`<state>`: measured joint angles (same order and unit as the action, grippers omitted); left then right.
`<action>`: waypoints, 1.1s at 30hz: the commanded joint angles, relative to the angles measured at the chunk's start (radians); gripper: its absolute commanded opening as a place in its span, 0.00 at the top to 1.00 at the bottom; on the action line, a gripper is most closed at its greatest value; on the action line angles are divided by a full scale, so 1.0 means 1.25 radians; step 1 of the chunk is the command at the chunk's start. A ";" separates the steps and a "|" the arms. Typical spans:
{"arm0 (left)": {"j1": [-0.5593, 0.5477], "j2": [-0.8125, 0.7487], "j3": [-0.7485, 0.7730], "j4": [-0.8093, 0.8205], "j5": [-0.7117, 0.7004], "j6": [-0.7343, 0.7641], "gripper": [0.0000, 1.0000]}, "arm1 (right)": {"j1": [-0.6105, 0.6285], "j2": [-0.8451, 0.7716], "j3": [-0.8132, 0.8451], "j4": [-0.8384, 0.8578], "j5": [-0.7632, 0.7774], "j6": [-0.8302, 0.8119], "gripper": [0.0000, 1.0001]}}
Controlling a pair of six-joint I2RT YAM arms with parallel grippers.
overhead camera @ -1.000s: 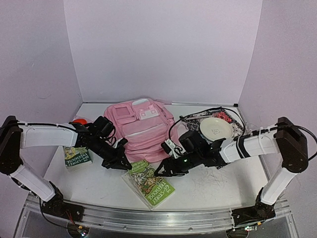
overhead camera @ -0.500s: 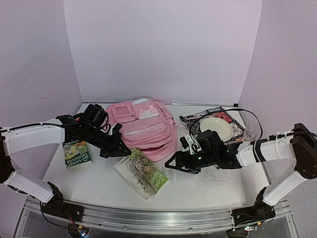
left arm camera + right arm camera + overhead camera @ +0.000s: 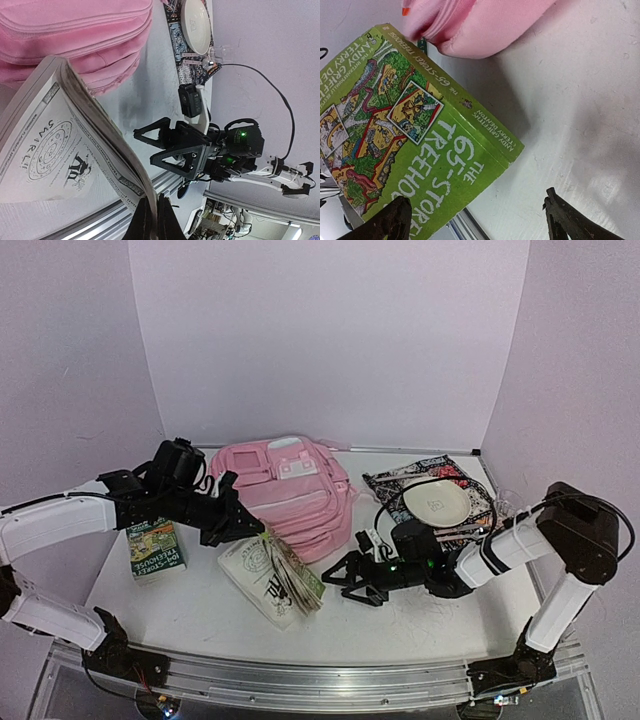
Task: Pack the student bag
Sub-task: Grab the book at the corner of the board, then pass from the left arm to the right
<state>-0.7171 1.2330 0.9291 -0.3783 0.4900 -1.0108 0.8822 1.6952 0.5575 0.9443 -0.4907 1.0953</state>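
White tabletop (image 3: 420,625), lilac walls (image 3: 330,340) on three sides. The student bag (image 3: 290,490) lies flat at back centre. My left hand (image 3: 258,532) pinches the green book (image 3: 280,575) by one edge, and it hangs open toward the tabletop. My right hand (image 3: 348,580) is spread wide, empty, just right of it. Can't tell whether I've got cover or pages. Title cut off in right wrist view.
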 commanded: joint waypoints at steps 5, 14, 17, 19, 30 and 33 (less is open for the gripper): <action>0.008 -0.062 0.015 0.112 -0.059 -0.001 1.00 | 0.002 -0.029 0.059 0.011 -0.034 -0.108 0.08; 0.009 -0.049 0.002 0.111 -0.087 0.012 1.00 | 0.012 -0.096 0.116 -0.158 -0.002 -0.333 0.05; 0.009 -0.048 0.010 0.115 -0.103 0.004 1.00 | 0.028 -0.087 0.142 -0.185 0.024 -0.372 0.04; 0.009 -0.044 0.018 0.116 -0.101 0.018 1.00 | 0.028 -0.072 0.141 -0.167 0.034 -0.367 0.03; 0.014 -0.057 -0.023 0.111 -0.065 0.139 1.00 | -0.025 0.081 0.186 0.040 -0.068 -0.271 0.03; 0.015 -0.055 -0.031 0.112 -0.060 0.155 1.00 | -0.044 0.132 0.207 0.074 -0.103 -0.272 0.03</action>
<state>-0.7074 1.1896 0.8927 -0.3266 0.4150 -0.8955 0.8510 1.8016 0.7543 0.9252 -0.5363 0.7466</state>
